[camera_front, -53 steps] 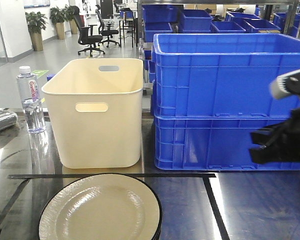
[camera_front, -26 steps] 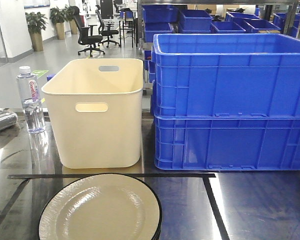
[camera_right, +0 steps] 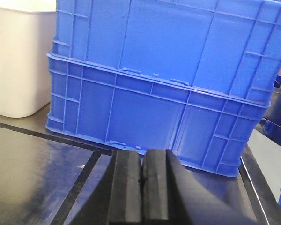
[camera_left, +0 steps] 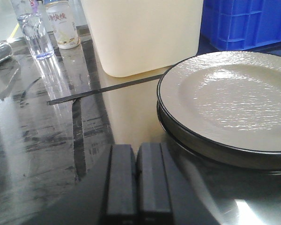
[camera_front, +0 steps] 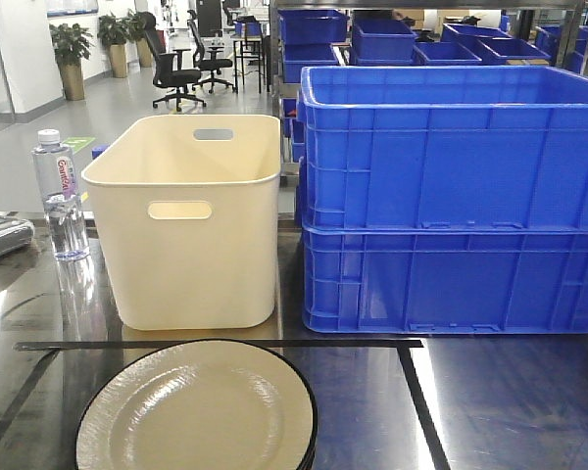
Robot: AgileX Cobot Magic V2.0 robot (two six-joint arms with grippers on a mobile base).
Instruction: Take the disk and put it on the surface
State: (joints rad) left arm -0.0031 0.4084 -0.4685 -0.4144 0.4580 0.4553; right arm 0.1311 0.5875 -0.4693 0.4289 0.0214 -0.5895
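Disk (camera_front: 196, 411) sits near-centre on my worktop (camera_front: 490, 411), inside the black tape lines (camera_front: 216, 345); cream, textured face, black rim, looks like a stack of at least two. I judge it stiff, glazed, slippery, breakable, so take it at the raised rim edge. Left pincer (camera_left: 132, 161) pressed together, empty, just near-left of the disk. Right pincer (camera_right: 141, 166) also pressed together, empty. Farther back: cream plastic bin (camera_front: 191, 225), ribbed blue crates (camera_front: 451, 196), clear water bottle (camera_front: 61, 196) far left.

Illegible red lettering on bottle (camera_front: 61, 196) label.
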